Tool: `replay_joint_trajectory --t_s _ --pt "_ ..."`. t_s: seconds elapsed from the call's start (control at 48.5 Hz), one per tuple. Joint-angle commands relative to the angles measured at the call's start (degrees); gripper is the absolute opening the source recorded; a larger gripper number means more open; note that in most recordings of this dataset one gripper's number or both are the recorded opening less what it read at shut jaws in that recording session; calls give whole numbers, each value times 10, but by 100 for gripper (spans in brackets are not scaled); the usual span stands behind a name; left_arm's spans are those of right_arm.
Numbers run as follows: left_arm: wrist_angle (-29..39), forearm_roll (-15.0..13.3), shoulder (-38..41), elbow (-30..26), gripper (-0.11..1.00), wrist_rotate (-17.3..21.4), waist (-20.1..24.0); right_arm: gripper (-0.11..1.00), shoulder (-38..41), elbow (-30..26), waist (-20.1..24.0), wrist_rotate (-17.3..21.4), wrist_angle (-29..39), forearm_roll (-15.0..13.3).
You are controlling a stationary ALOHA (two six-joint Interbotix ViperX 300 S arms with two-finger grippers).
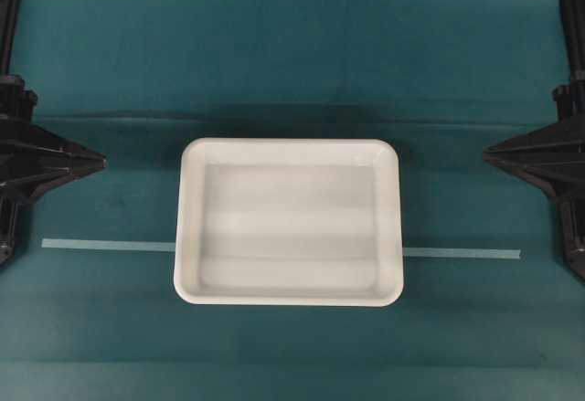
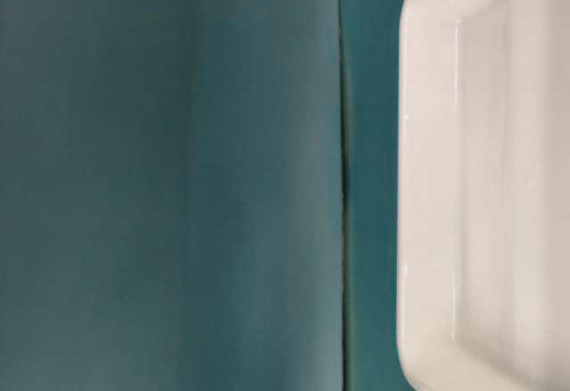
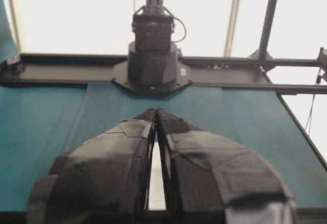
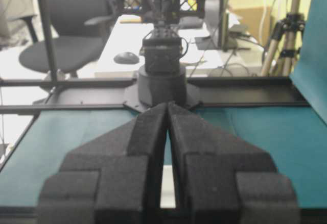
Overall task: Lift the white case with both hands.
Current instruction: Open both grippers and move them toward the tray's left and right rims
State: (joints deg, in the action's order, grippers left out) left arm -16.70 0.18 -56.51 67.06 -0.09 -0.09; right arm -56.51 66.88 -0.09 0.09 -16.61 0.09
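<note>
Overhead exterior view shows two grippers, one at each side edge: the left gripper [image 1: 102, 159] points its tip inward from the left, and the right gripper [image 1: 486, 154] mirrors it from the right. Both sets of fingers are closed with nothing between them; in the left wrist view the left pair [image 3: 127, 147] meets at the tips with only a thin slit behind, and in the right wrist view the right pair [image 4: 148, 132] is pressed together the same way. Each gripper hangs well apart from the single white case [image 1: 288, 222], which lies flat in the middle of the teal worktop [image 1: 292, 63], between the two tips, its long sides running left to right. The case holds nothing inside its glossy bottom, and its raised rim and rounded corners are plain to see. One pale strip of tape [image 1: 108, 245] runs across the worktop and passes under the case, coming out again on the right side. In the table-level view one edge and two rounded corners of the case [image 2: 427, 186] fill the right side, next to a dark seam [image 2: 342, 186] in the teal cover.
</note>
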Motion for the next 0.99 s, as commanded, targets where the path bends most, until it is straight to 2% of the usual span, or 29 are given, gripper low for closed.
replay_joint_trajectory --t_s 0.0,0.041,0.165,0.206,0.268,0.392,0.454,0.598,0.702,0.846,0.97 --pt "44 7 26 -23 14 -17 8 9 7 -5 -3 8 -4 8" --pt "67 7 33 -33 13 -27 9 9 7 -10 -3 12 -4 25" --pt "91 7 42 -47 -2 -68 5 0 11 -25 -8 55 18 106" --pt "91 7 41 -47 -3 -82 4 0 12 -32 -9 76 38 136" --pt "91 7 40 -47 -3 -111 0 0 17 -38 -9 104 68 165" --pt "91 8 40 -48 -3 -203 -9 0 30 -44 -11 162 124 212" --pt "91 7 42 -48 -3 -266 -12 0 40 -44 -12 191 144 223" --pt "100 7 50 -44 -3 -442 -9 0 60 -43 -27 251 172 226" --pt "113 7 62 -41 -3 -531 0 0 69 -42 -57 309 182 230" --pt "126 7 82 -41 -3 -619 8 0 83 -34 -91 407 205 231" --pt "137 7 96 -41 -3 -668 11 0 99 -14 -105 485 241 231"
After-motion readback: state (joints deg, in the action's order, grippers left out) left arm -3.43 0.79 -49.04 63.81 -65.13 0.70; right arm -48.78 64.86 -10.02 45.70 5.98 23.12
